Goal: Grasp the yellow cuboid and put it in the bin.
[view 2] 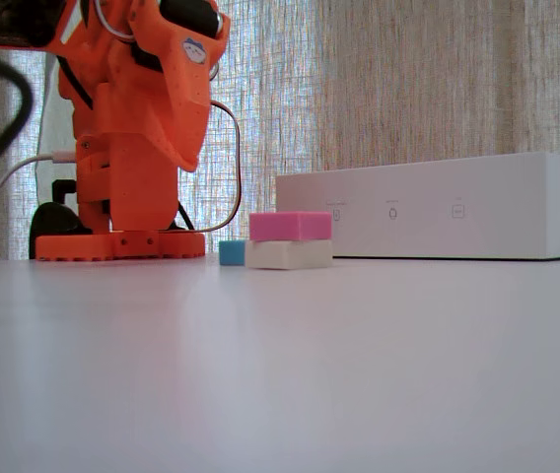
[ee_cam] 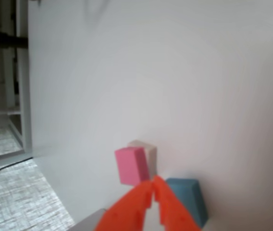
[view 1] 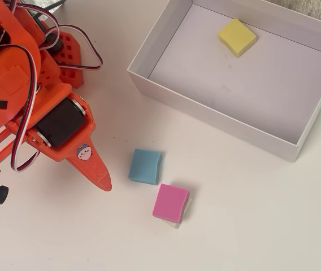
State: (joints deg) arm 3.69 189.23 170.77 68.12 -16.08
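The yellow cuboid point(view 1: 237, 37) already lies inside the bin point(view 1: 217, 116), well away from the tool point(ee_cam: 153, 185), so the placing looks done. What remains, I judge, is only pulling the arm back to rest. In the wrist view the tool's fingers are pressed together and empty, its tips near the blue block point(view 1: 145, 166) and pink block point(view 1: 170, 202) on the desk point(view 1: 251, 226).

No readable words, brands or numbers anywhere. Only a small cartoon-face sticker point(view 1: 83, 152) on the orange arm, seen in the overhead view and again in the fixed view point(view 2: 194, 49) (a picture, no lettering). On the bin point(view 2: 438, 207) side wall in the fixed view, three faint small marks point(view 2: 393, 210), too small to read.
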